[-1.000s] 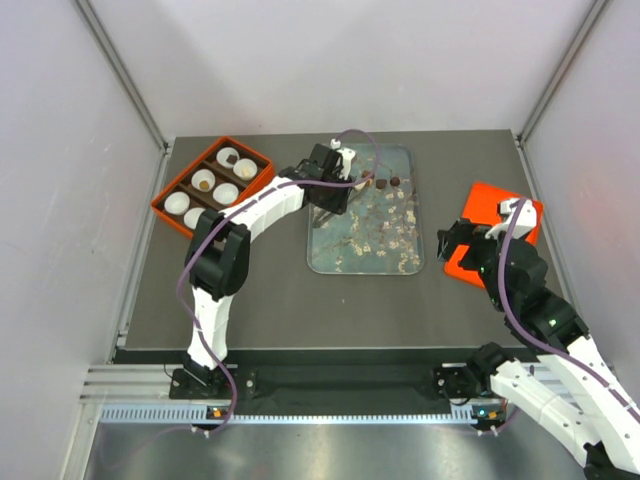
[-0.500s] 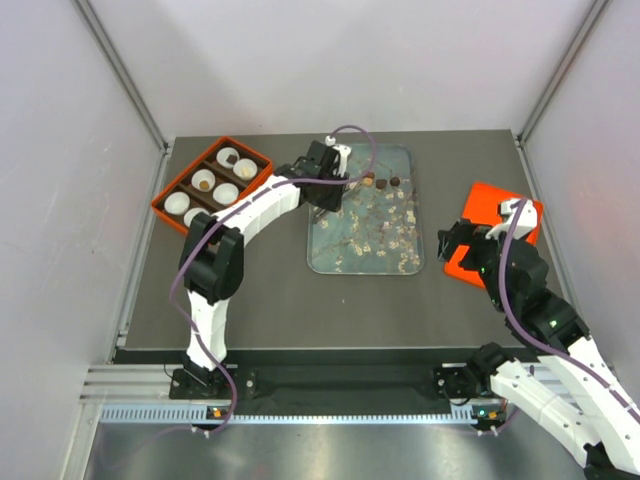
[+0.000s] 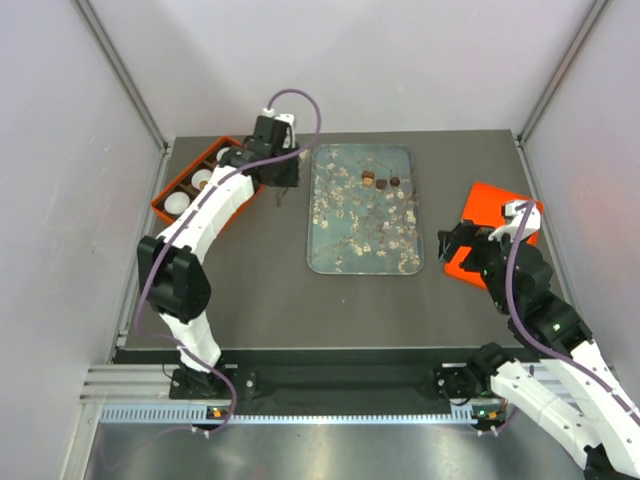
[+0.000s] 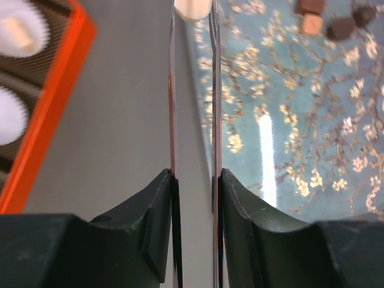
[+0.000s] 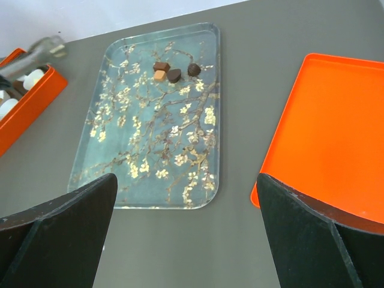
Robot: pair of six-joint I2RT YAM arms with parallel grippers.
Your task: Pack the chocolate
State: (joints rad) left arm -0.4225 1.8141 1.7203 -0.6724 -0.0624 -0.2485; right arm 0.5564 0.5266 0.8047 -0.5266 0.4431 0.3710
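My left gripper (image 3: 272, 150) is shut on thin metal tongs (image 4: 213, 90). The tongs pinch a cream chocolate (image 4: 192, 8) at their tips, above the grey table between the orange box (image 3: 165, 200) and the blossom-print tray (image 3: 365, 255). Several brown, tan and dark chocolates (image 3: 381, 182) lie at the tray's far end. They also show in the left wrist view (image 4: 340, 28) and the right wrist view (image 5: 174, 75). The box holds white paper cups (image 3: 180, 202), one with a cream piece (image 4: 18, 33). My right gripper (image 5: 187, 180) is open and empty, near the tray's near right corner.
A flat orange lid (image 3: 500, 230) lies at the right of the table, also in the right wrist view (image 5: 336, 138). Grey walls stand close on both sides. My left arm stretches over part of the orange box.
My left gripper has swung left from over the tray's far end to the gap beside the orange box, carrying the tongs. The right arm has not moved.
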